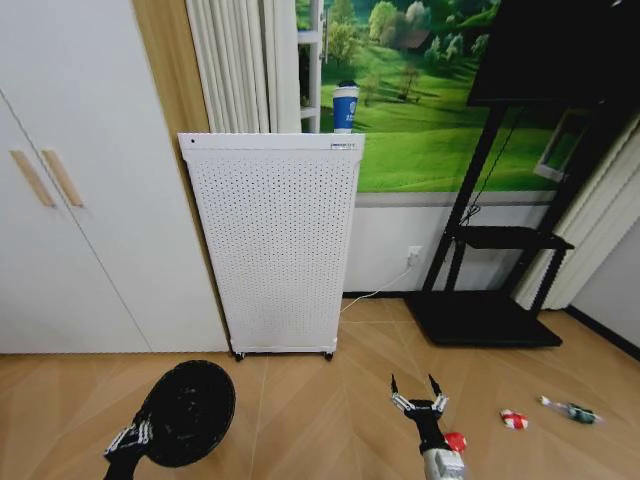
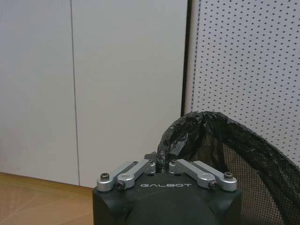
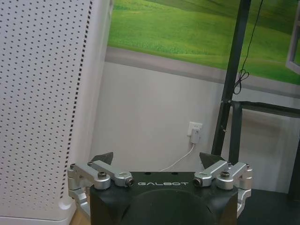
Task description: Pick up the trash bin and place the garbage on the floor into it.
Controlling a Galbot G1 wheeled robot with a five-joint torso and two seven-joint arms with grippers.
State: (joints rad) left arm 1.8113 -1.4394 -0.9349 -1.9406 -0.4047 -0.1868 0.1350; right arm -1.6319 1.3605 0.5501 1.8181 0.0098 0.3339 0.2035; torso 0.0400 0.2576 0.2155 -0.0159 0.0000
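The trash bin (image 1: 185, 412), a small black mesh basket lined with a black bag, is lifted and tilted at the lower left. My left gripper (image 1: 130, 440) is shut on its rim. In the left wrist view the fingers (image 2: 161, 165) pinch the bagged rim of the bin (image 2: 243, 154). My right gripper (image 1: 418, 385) stands open above the floor, fingers spread, as the right wrist view (image 3: 158, 161) confirms. The garbage lies on the wooden floor to its right: a red wad (image 1: 456, 441) right beside the right arm, a red-and-white wrapper (image 1: 514, 419), and a slim green-and-white piece (image 1: 572, 410).
A tall white perforated appliance (image 1: 275, 245) on casters stands ahead, a blue cup (image 1: 345, 107) on top. White cabinet doors (image 1: 70, 200) fill the left. A black stand (image 1: 485, 320) occupies the right, with a cord hanging coiled on it.
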